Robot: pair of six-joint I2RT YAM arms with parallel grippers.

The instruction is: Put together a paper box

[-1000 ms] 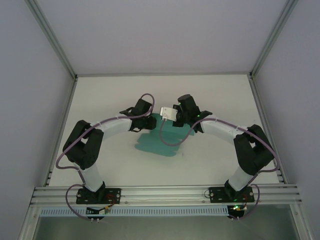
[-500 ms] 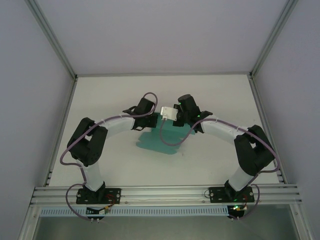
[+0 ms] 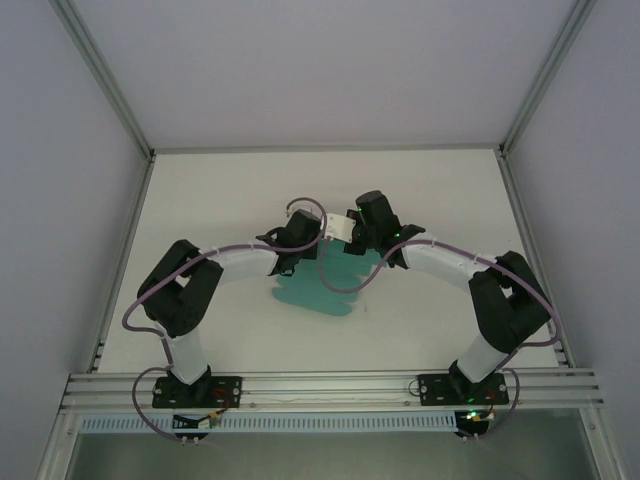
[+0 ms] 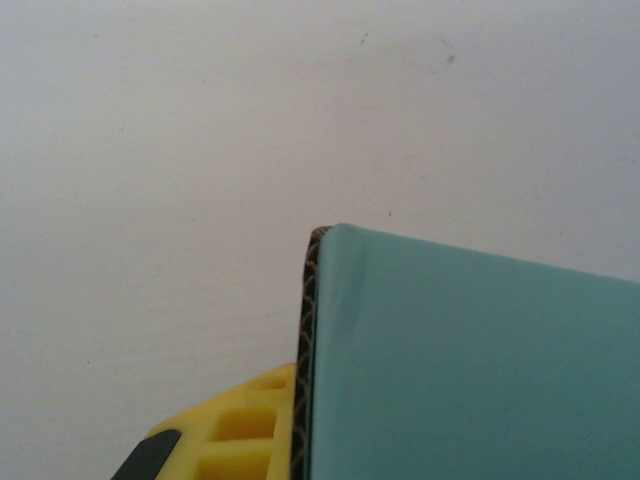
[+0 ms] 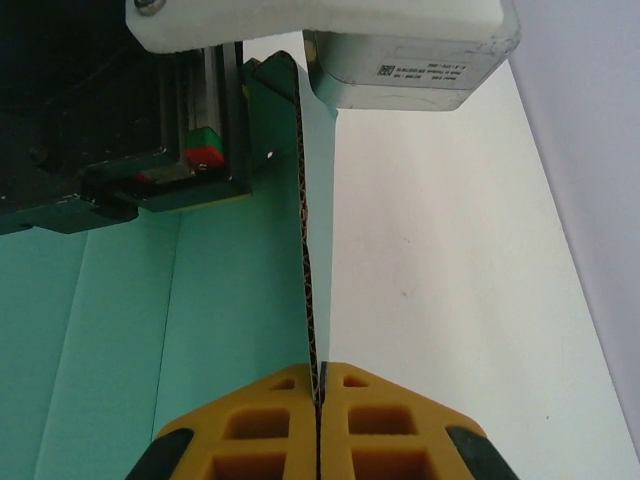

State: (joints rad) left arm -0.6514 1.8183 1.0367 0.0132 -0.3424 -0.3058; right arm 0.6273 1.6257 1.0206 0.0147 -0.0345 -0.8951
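The paper box point(image 3: 322, 290) is a teal-green die-cut sheet, not yet folded into shape. It lies just below the middle of the overhead view, on the white table point(image 3: 440, 190). Most of it lies flat, its lower edge running out in rounded tabs. The two arms curve in from the lower left and lower right and meet over its upper edge, their wrists close together.

In the right wrist view, the right gripper point(image 5: 320, 392) sits at the bottom centre. Its two yellow fingers point(image 5: 400, 425) are pressed together on a raised flap of the card. The flap stands upright and is seen edge-on, so its corrugated core shows as a thin line up the middle of the frame. The flat teal panels spread to the left of that line and bare table lies to the right. At the top, the flap's far end runs in between black hardware point(image 5: 120, 150) at the upper left and a white labelled housing point(image 5: 400, 50).

In the left wrist view, the left gripper point(image 4: 298, 445) is at the bottom edge, left of centre. One yellow finger point(image 4: 235, 430) lies against the card's dark corrugated edge. A broad teal panel covers the lower right of the frame and hides the other finger. The jaws are closed on the card here too, with table filling the upper part of the frame.
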